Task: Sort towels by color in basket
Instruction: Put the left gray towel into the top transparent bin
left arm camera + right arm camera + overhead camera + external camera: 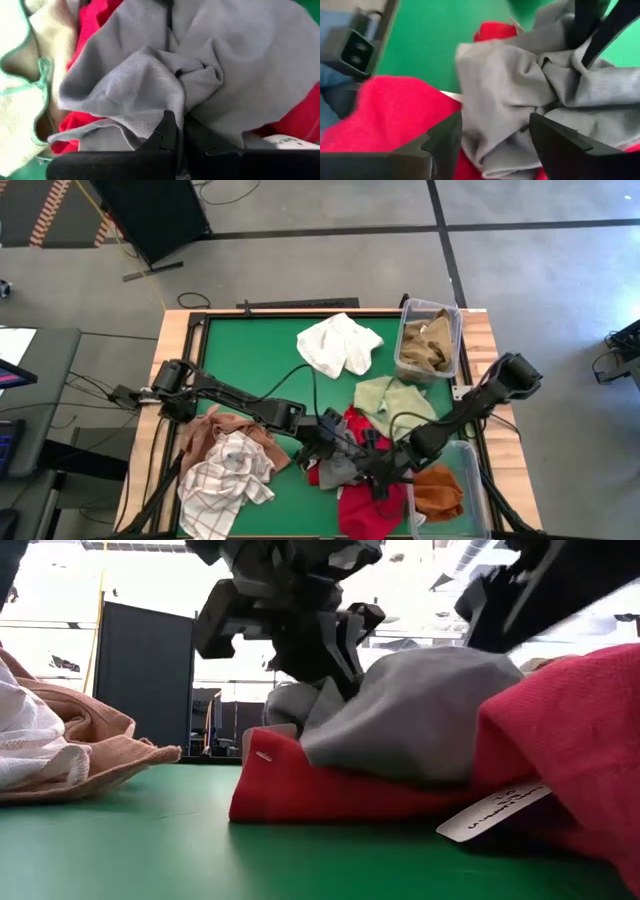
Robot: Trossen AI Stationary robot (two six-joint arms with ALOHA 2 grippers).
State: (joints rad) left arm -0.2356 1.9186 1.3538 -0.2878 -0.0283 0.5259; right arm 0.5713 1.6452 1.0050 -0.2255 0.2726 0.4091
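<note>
A grey towel [338, 471] lies crumpled on top of red towels [362, 505] near the table's near edge, right of centre. My left gripper [176, 117] reaches in from the left and is shut on a bunched fold of the grey towel. My right gripper [495, 125] comes from the right, open, with its fingers standing on either side of the same grey towel [510, 90]. Whether the right gripper touches the towel, I cannot tell. In the low view the grey towel [420, 715] rests on a red towel [330, 790]. My left gripper pinches a raised, gathered fold of the grey towel [172, 90] between its two fingers, coming from above and slanting from the table's left. Several layers are bunched at the pinch. The rest of the towel still lies on the red towels.
A pale green towel [395, 400] and a white towel [340, 345] lie farther back. A checked towel [225, 480] on a rust towel [212, 430] sits near left. A clear bin [405, 310] holds tan and brown cloth; another bin [470, 455] holds an orange towel [440, 492].
</note>
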